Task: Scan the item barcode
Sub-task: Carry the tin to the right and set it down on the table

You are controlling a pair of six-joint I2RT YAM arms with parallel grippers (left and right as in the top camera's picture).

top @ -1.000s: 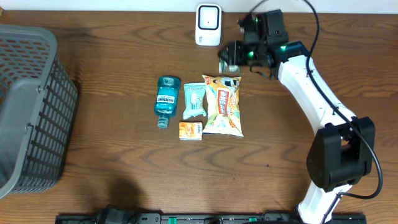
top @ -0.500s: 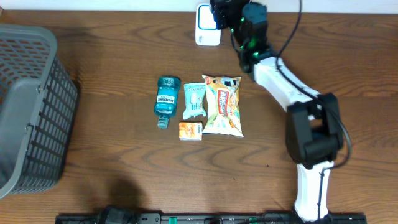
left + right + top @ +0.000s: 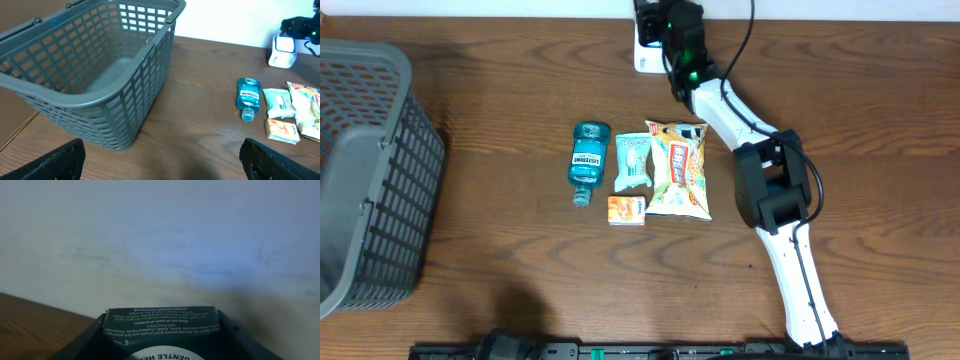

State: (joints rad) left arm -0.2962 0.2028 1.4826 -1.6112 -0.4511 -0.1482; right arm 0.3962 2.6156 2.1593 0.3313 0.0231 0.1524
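Presently, at the table's (image 3: 500, 270) 12 o'clock edge: right tool (image 3: 160, 335) clamped on a dark box (image 3: 161, 320) with fine print, at the white scanner (image 3: 283, 51), which the arm mostly hides from above. Centre row: blue bottle (image 3: 589, 160), teal pouch (image 3: 632, 160), snack bag (image 3: 678, 170); small orange pack (image 3: 627, 209) at 6 o'clock of the pouch. Grey basket (image 3: 360, 170) at 9 o'clock. Left tool (image 3: 165, 162), fingers apart, facing the basket.
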